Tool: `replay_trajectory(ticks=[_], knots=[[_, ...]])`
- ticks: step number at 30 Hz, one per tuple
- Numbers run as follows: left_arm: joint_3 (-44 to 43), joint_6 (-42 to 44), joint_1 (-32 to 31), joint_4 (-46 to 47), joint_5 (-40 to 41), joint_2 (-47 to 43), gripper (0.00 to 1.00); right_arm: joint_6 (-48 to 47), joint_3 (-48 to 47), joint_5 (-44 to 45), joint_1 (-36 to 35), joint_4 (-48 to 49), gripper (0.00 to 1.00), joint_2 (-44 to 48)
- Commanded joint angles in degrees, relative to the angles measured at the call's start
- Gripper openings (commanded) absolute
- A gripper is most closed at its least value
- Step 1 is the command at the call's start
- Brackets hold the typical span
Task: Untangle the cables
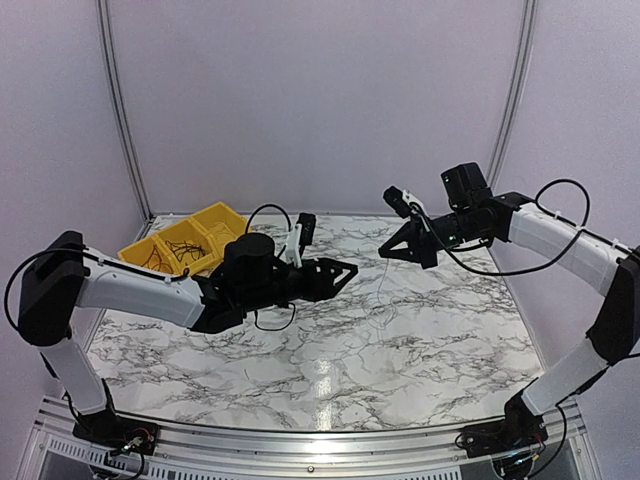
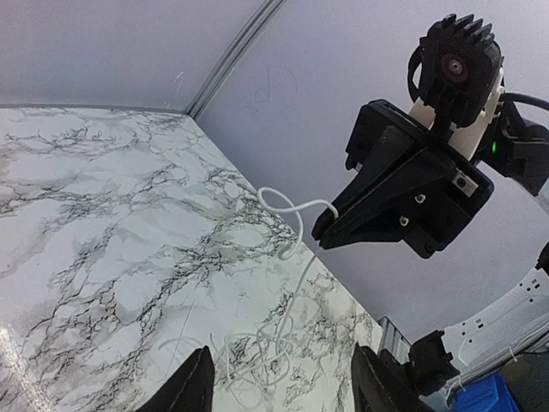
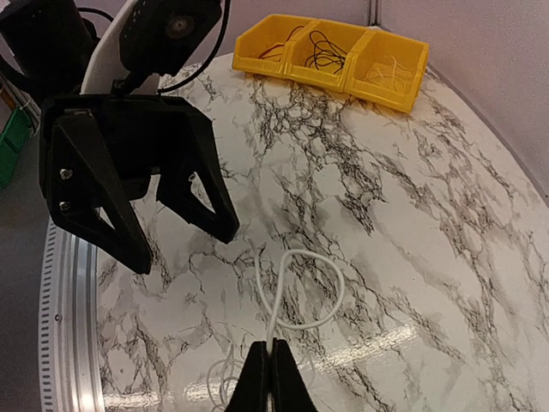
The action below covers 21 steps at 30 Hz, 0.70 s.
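A thin white cable (image 3: 302, 287) hangs in a loop from my right gripper (image 3: 270, 348), which is shut on it above the table. The strand (image 2: 296, 257) runs down to a loose white tangle (image 2: 257, 356) lying on the marble. In the top view my right gripper (image 1: 383, 255) is mid-table, with the faint cable (image 1: 385, 285) dropping below it. My left gripper (image 1: 352, 270) faces it from the left, open and empty. Its fingers (image 2: 193, 386) straddle the view of the tangle from above. From the right wrist view my left gripper (image 3: 184, 245) hovers just beyond the loop.
A yellow three-compartment bin (image 1: 222, 212) sits at the table's far left corner, with thin dark wires (image 3: 322, 47) in its compartments. A metal rail (image 1: 320, 440) runs along the near edge. Pale walls close in the back and sides.
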<state>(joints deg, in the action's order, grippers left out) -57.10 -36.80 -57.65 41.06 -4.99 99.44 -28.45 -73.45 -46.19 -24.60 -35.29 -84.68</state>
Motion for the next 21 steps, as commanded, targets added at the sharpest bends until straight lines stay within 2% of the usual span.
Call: replay_trajectory(ticks=[1, 5, 10, 21], knots=[[-4.06, -1.97, -0.18, 5.5, 0.48, 2.31, 0.55, 0.39, 0.58, -1.2, -0.61, 2.35, 0.0, 1.3], [-6.35, -2.72, -0.12, 5.93, 0.53, 4.69, 0.5, 0.36, 0.37, -1.76, -0.62, 2.36, 0.0, 0.52], [-8.66, -4.82, 0.24, 6.47, 1.19, 7.69, 0.39, 0.15, 0.21, -2.14, -0.58, 2.24, 0.0, 0.23], [-10.74, -5.57, 1.17, 8.12, 1.01, 10.37, 0.29, -0.61, 1.29, -2.49, -0.62, 2.6, 0.0, -0.29]])
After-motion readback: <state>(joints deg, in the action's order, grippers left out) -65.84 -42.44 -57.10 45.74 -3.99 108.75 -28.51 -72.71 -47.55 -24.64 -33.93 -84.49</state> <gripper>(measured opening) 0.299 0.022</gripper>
